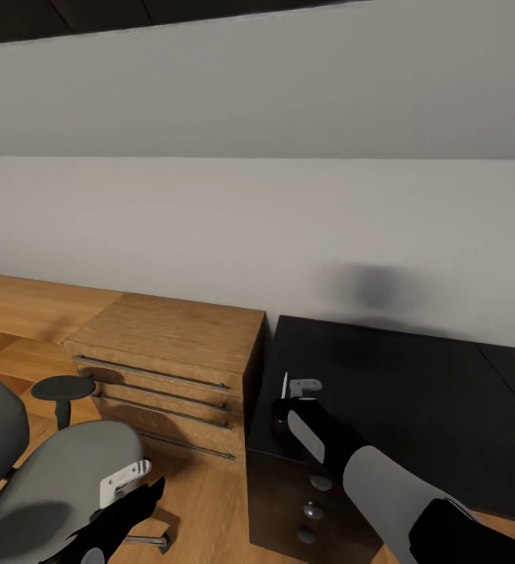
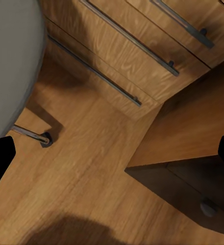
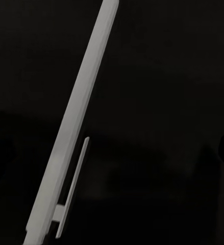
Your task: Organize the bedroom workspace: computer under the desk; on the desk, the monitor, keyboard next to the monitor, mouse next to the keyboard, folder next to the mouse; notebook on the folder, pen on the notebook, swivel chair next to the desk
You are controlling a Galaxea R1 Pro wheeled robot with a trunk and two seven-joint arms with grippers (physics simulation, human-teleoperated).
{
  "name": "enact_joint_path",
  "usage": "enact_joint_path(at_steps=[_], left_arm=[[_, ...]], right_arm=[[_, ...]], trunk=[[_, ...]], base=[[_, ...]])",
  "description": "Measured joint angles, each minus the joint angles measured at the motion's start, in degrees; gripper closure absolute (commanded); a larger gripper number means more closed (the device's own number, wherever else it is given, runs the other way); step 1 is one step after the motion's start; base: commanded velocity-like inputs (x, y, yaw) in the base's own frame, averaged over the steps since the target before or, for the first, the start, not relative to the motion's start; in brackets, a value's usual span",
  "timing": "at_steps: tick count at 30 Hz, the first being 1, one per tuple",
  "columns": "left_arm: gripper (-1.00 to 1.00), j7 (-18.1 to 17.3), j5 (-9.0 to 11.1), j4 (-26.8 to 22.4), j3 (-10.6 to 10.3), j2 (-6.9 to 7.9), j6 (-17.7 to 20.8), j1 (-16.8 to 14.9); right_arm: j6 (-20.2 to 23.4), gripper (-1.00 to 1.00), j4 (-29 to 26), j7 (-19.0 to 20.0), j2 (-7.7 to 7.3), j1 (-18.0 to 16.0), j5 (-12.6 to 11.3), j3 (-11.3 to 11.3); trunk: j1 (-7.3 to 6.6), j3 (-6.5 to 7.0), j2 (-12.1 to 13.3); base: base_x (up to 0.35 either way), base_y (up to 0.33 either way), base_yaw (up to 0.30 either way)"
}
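Right claw over black tabletop, open around white pen. Left claw beside swivel chair, fingers spread wide.

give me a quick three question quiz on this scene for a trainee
1. True or false: the left gripper is open.
2. What does the right gripper hold? A) white pen B) blue folder C) nothing
3. Fill in: the light-wood drawer cabinet stands right beside the black-topped ____.

Key: 1 true; 2 C; 3 desk.
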Motion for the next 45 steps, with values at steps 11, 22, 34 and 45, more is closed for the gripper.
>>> enact_joint_path(at_steps=[11, 22, 34, 45], left_arm=[[-1.0, -0.01, 0.01, 0.0, 0.1, 0.01, -0.01, 0.0], [-1.0, -0.09, 0.05, 0.0, 1.46, -0.03, 0.05, 0.0], [-1.0, -0.12, 0.03, 0.0, 1.67, -0.06, 0.03, 0.0], [-1.0, -0.14, 0.04, 0.0, 1.68, -0.08, 0.0, 0.0]], right_arm=[[0.7, -1.0, -0.1, -0.08, 0.14, 0.0, -0.03, 0.17], [0.81, -1.0, -0.11, -0.12, 0.15, 0.0, -0.06, 0.21], [0.88, -1.0, -0.04, -0.12, 0.09, 0.0, -0.06, 0.13], [1.99, -1.0, -0.03, -0.11, 0.09, -0.02, 0.11, 0.02]], trunk=[[0.0, 0.0, 0.0], [0.0, 0.0, 0.0], [0.0, 0.0, 0.0], [0.0, 0.01, 0.0]], base=[[0.0, 0.0, 0.012], [0.0, 0.0, 0.069], [0.0, 0.0, 0.004], [0.0, 0.0, 0.0]])
